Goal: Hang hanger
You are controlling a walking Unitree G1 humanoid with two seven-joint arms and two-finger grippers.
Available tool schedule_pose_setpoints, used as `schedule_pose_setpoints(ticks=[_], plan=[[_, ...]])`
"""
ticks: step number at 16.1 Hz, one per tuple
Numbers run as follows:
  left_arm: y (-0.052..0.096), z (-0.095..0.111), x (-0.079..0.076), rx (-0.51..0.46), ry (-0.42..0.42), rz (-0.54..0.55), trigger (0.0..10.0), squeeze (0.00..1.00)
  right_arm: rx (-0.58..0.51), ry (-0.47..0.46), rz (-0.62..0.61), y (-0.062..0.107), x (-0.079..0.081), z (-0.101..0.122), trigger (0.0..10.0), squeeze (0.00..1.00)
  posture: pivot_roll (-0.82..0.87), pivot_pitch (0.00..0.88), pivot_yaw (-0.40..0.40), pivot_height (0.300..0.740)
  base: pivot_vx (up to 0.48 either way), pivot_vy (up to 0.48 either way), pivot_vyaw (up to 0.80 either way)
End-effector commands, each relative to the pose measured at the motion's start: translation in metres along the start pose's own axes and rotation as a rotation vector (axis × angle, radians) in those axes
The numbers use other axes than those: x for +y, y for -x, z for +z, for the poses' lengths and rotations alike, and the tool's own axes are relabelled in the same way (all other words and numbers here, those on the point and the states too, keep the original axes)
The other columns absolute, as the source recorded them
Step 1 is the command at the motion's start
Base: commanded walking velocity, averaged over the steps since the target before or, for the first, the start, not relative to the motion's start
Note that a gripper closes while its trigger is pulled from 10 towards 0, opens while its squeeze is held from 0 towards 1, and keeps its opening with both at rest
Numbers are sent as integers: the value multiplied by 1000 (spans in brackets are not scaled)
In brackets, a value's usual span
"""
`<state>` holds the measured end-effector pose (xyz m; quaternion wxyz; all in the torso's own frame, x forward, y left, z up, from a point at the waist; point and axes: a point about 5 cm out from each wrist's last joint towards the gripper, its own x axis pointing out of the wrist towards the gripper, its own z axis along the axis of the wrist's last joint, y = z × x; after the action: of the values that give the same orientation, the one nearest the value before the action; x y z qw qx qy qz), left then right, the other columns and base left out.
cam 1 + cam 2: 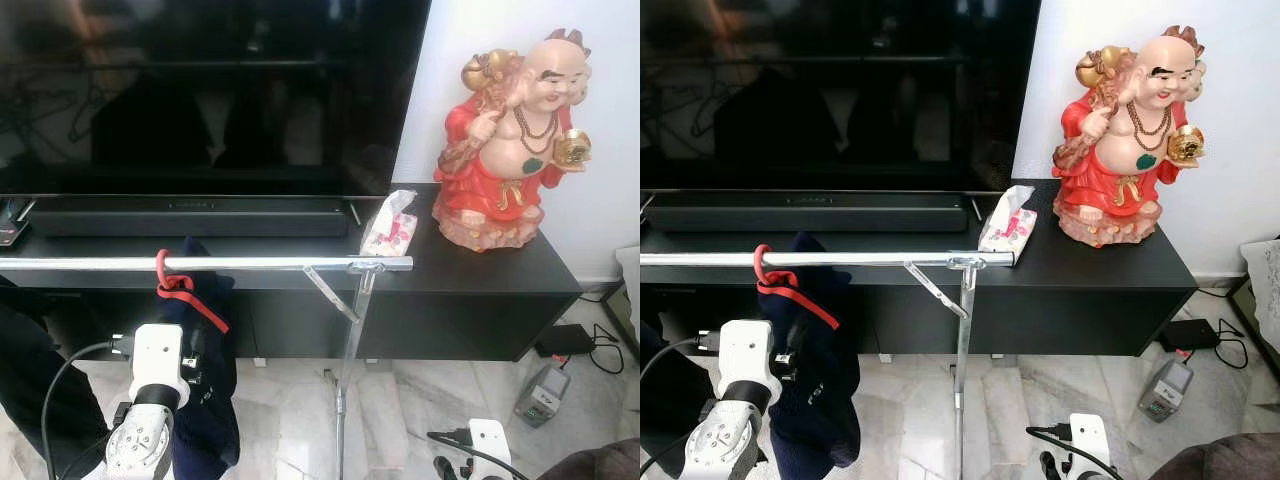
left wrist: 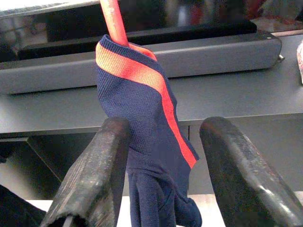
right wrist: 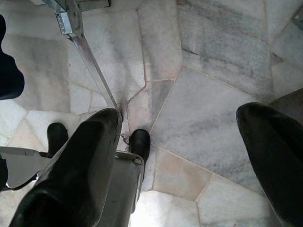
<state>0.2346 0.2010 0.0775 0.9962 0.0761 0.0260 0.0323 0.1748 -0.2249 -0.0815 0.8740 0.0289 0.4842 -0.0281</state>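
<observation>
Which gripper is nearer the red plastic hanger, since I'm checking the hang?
Left. The left gripper sits just below the red plastic hanger, fingers open; the right gripper hangs low over the floor.

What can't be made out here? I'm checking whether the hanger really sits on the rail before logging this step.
- Red hanger: the navy garment covers everything below its hook in both eye views.
- Left gripper: open around the garment in its wrist view; in the eye views the arm and cloth hide its fingertips.
- Rail: its left end is cut by the frame edge.
- Right gripper: open, facing the floor.
</observation>
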Motion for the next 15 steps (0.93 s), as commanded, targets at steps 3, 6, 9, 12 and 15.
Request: schedule_pose_setpoints(ticks=[3, 6, 9, 12, 15], plan=[[0, -1, -4, 10, 7, -10, 10000, 0, -9, -17, -9, 1, -3, 0, 10000, 0, 68, 0, -36, 740, 0, 0, 0], [-1, -1, -3, 9, 7, -9, 10000, 0, -9, -18, -8, 1, -3, 1, 10000, 0, 68, 0, -36, 740, 0, 0, 0], [0, -1, -3, 10, 8, -8, 10000, 0, -11, -23, -5, 1, -2, 1, 10000, 0, 69, 0, -36, 740, 0, 0, 0], [0, -1, -3, 7, 12, -9, 10000, 0, -11, -26, 2, 0, -2, 1, 10000, 0, 69, 0, -36, 740, 0, 0, 0], [0, 0, -4, 3, 18, -9, 10000, 0, -9, -30, -7, 1, -2, 0, 10000, 0, 70, 0, -35, 740, 0, 0, 0]])
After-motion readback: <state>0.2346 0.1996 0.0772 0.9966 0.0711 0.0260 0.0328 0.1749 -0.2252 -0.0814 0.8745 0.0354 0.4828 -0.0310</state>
